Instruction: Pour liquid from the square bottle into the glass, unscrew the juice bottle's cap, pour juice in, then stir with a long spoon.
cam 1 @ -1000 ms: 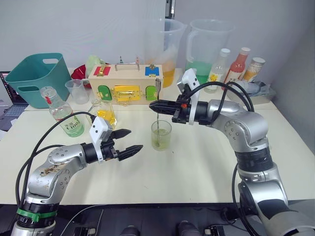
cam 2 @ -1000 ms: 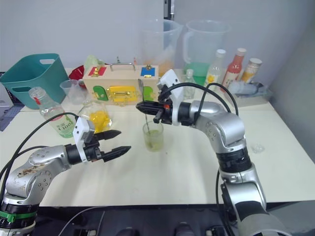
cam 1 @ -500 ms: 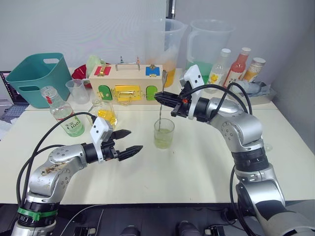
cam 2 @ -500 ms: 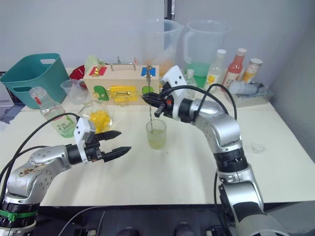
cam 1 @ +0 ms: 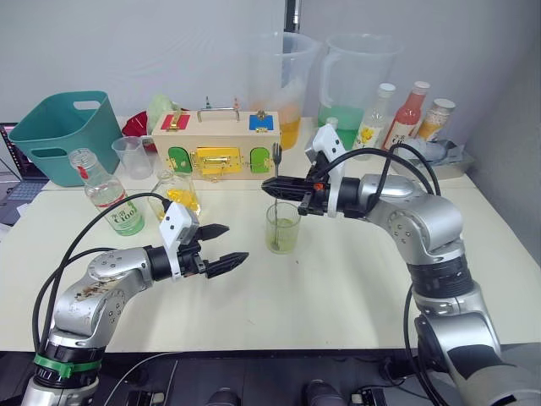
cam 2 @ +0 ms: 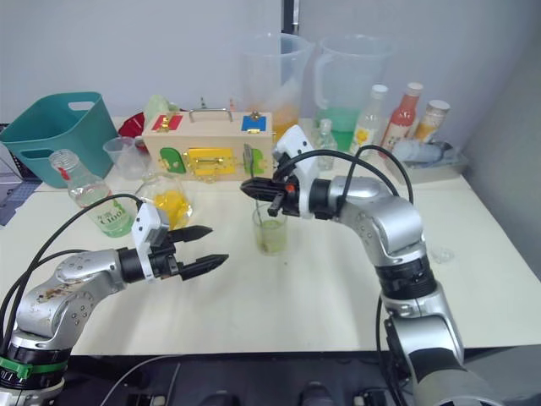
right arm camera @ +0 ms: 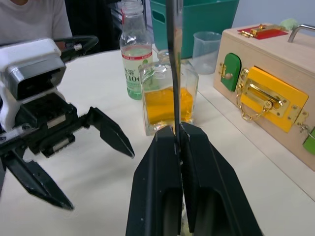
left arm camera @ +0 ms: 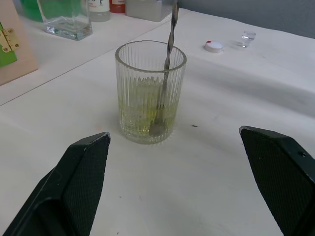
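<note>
The ribbed glass (cam 1: 282, 228) stands mid-table with a little pale yellow-green liquid (left arm camera: 147, 110) in it. My right gripper (cam 1: 272, 184) hangs just above its rim, shut on the long spoon (cam 1: 275, 169), which stands nearly upright with its bowl in the liquid. My left gripper (cam 1: 221, 247) is open, low over the table left of the glass and pointing at it. The square bottle (cam 1: 177, 193) with yellow liquid stands behind my left gripper. The uncapped juice bottle (cam 1: 106, 193) is further left. The white cap (left arm camera: 213, 46) lies on the table beyond the glass.
A wooden latch box (cam 1: 215, 144) stands behind the glass, with a teal basket (cam 1: 68, 131) and a small beaker (cam 1: 131, 156) to its left. Two big pitchers (cam 1: 283, 85) and several bottles (cam 1: 410, 110) line the back right. A small stopper (left arm camera: 247, 37) lies near the cap.
My right gripper swung the spoon up and to the right half a second ago, then back down and left, its tip staying in the glass. The left gripper shifted slightly right.
</note>
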